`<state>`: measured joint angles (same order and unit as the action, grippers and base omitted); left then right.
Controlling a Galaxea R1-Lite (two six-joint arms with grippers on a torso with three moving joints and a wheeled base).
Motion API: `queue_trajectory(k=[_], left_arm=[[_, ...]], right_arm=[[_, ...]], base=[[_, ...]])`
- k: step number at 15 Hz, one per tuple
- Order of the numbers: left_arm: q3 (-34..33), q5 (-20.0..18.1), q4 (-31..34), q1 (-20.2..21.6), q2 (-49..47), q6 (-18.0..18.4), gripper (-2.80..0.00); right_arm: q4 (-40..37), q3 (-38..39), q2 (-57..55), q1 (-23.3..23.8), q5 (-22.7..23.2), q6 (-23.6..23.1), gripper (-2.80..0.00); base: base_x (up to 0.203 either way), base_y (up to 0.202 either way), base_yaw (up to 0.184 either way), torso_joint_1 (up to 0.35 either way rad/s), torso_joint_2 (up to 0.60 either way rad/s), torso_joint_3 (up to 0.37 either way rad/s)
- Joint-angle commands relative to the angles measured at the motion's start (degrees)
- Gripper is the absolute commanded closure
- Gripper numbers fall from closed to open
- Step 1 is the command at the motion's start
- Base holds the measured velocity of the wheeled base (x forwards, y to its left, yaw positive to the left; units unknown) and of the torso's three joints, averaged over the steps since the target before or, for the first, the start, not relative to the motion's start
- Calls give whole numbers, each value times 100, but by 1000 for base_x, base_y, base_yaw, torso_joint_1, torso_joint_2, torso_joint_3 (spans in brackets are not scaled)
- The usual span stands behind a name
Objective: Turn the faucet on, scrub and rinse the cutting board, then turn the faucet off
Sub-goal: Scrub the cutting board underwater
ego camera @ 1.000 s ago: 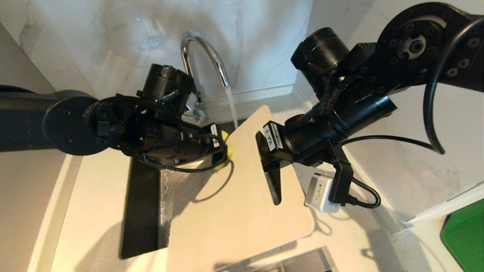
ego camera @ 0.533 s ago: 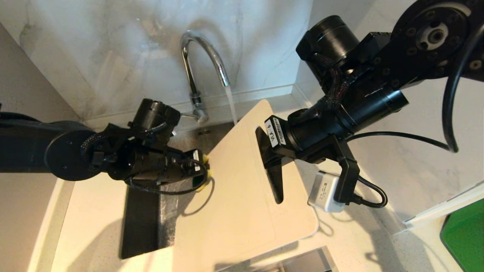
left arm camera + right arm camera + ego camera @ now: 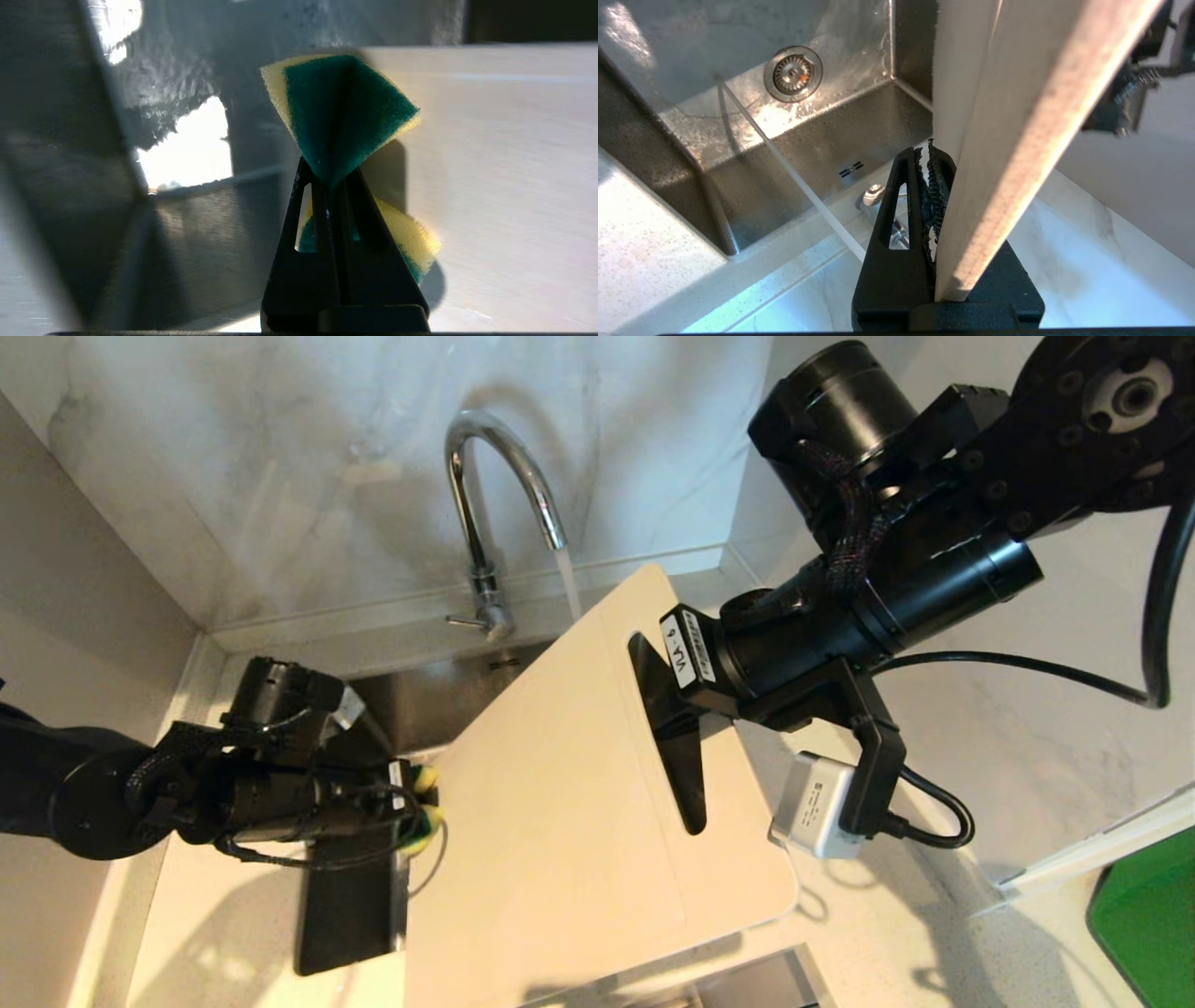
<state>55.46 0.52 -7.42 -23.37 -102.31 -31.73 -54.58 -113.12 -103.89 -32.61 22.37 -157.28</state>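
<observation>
The chrome faucet (image 3: pixel 495 495) runs, and its stream (image 3: pixel 568 581) falls past the far corner of the cream cutting board (image 3: pixel 579 840). The board is tilted over the sink. My right gripper (image 3: pixel 674 733) is shut at the board's handle hole and carries it. In the right wrist view the board (image 3: pixel 1017 140) lies against the right gripper (image 3: pixel 930 161). My left gripper (image 3: pixel 418 803) is shut on a yellow-and-green sponge (image 3: pixel 429 819) at the board's left edge. The left wrist view shows the sponge (image 3: pixel 345 112) pinched in the left gripper (image 3: pixel 332 179) beside the board's face (image 3: pixel 504 196).
The steel sink (image 3: pixel 411 709) lies under the board, with its drain (image 3: pixel 794 73) at the bottom. Speckled countertop (image 3: pixel 233 933) surrounds the sink, and marble walls close in behind and to the right. The faucet's thin lever (image 3: pixel 462 621) sticks out left. A green object (image 3: pixel 1148 915) is at the far right.
My left arm has slid the sponge along the board's left edge, away from the faucet toward the near side. The right arm has raised the board slightly. Water keeps running.
</observation>
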Motion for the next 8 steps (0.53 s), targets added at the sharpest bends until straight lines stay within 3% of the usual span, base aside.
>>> queue_trajectory(k=[1,5,8], left_arm=[[-308,-102,-126,423,158,111,0],[-499,-221,-252,638,403,274,0],[-56,-233,2,633,1039,272,0]], right_arm=[[-44,0,50,0,-5,-85,0],[-39,18,88,0,-5,-85,0],[-35,53,132,0,-5,-85,0]], base=[[0,0,0,0,0,0],[0,0,0,0,0,0],[0,0,0,0,0,0]])
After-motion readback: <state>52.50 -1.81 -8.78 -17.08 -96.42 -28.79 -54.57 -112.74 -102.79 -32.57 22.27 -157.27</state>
